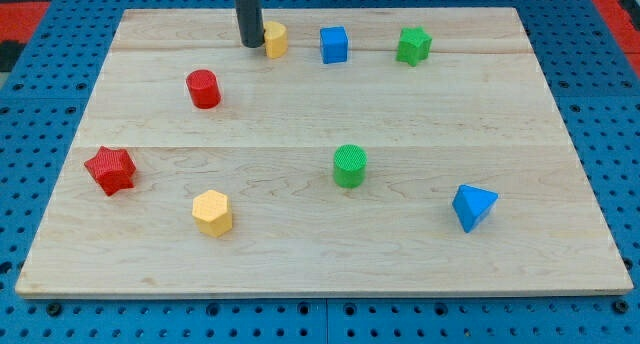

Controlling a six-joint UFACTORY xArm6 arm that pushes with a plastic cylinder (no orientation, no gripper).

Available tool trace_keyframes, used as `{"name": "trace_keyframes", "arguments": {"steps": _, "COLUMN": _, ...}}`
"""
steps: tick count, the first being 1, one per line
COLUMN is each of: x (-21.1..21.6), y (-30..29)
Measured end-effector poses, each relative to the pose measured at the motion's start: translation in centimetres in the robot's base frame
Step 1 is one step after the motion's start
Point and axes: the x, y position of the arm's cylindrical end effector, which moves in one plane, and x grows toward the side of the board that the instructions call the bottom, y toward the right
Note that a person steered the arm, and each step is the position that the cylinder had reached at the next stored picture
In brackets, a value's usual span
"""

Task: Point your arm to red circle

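Note:
The red circle block [203, 88] is a short red cylinder on the wooden board at the upper left. My tip [251, 45] is at the lower end of the dark rod near the view's top. It stands to the upper right of the red circle, apart from it, and right beside the left side of a yellow block [274, 39].
A blue cube [334, 44] and a green star [413, 45] sit along the top. A red star [110, 170] lies at the left, a yellow hexagon [213, 212] at the bottom left, a green cylinder [349, 165] in the middle, a blue triangle [472, 206] at the lower right.

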Motion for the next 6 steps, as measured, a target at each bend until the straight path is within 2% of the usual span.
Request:
{"name": "trace_keyframes", "arguments": {"steps": 1, "x": 0.0, "y": -1.7}}
{"name": "trace_keyframes", "arguments": {"steps": 2, "x": 1.9, "y": -0.3}}
{"name": "trace_keyframes", "arguments": {"steps": 3, "x": 5.4, "y": 2.9}}
{"name": "trace_keyframes", "arguments": {"steps": 4, "x": 9.1, "y": 3.7}}
{"name": "trace_keyframes", "arguments": {"steps": 6, "x": 11.4, "y": -1.7}}
